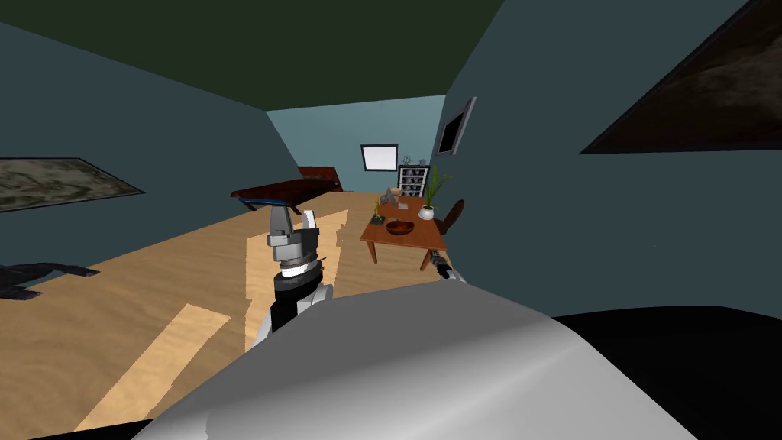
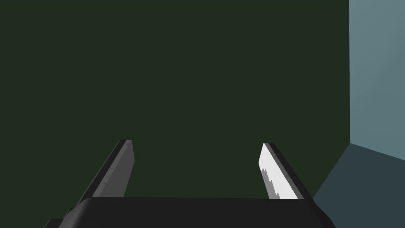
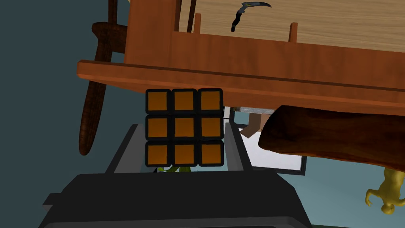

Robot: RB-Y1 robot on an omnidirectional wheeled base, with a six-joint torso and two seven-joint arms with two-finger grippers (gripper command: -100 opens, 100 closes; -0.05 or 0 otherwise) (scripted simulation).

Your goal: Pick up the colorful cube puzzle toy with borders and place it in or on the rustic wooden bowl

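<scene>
Right wrist view: the cube puzzle (image 3: 184, 126) is clamped betw. the right gripper (image 3: 182, 125) blades on opposite sides, orange black-bordered face outward, prob. for carrying. The dark brown bowl (image 3: 336, 134) sits on the wooden table (image 3: 277, 89). Whether the cube is lifted off can't be told. The left gripper (image 1: 294, 220) is held wide, empty, well apart. Wood floor (image 1: 153, 290), teal walls (image 1: 611, 229).

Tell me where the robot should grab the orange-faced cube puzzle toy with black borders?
Grip the orange cube puzzle by its two flat opposite side faces, coming straight at the orange face from the brown wooden table's edge, where it stands. Flat, parallel sides suit blade fingers; the right gripper sits so, a finger each side.
</scene>
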